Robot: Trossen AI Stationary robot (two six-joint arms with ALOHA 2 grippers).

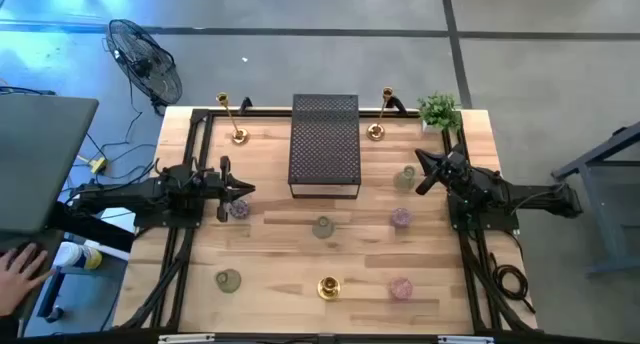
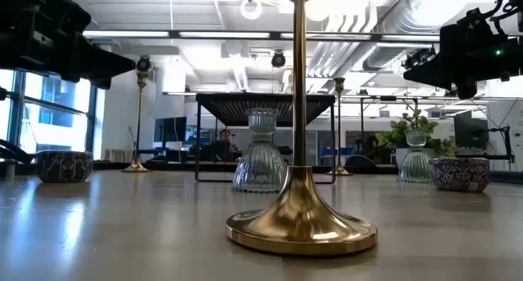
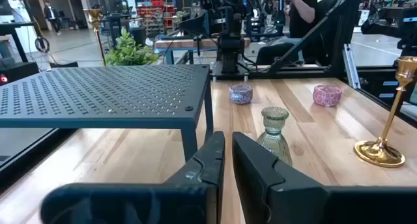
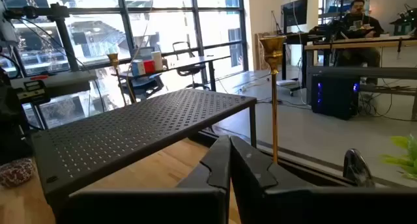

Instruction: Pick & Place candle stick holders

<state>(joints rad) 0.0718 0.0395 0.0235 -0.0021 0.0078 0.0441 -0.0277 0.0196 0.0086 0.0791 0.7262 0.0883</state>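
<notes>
Three gold candlesticks stand upright on their round bases: one at the far left [image 1: 238,134], one at the far right [image 1: 376,131] and one near the front edge [image 1: 329,287], which is large in the low view [image 2: 301,216]. Pink-purple cups [image 1: 239,209] [image 1: 401,218] [image 1: 401,287] and pale green cups [image 1: 405,177] [image 1: 322,227] [image 1: 228,280] stand spread over the table. My left gripper [image 1: 247,191] is shut and empty, above the table beside the left purple cup. My right gripper [image 1: 420,160] is shut and empty, near the right green cup.
A black mesh stand [image 1: 324,144] sits at the far middle between the two far candlesticks. A small green potted plant [image 1: 438,111] is at the far right corner. A person's hand [image 1: 18,269] shows off the table's left side.
</notes>
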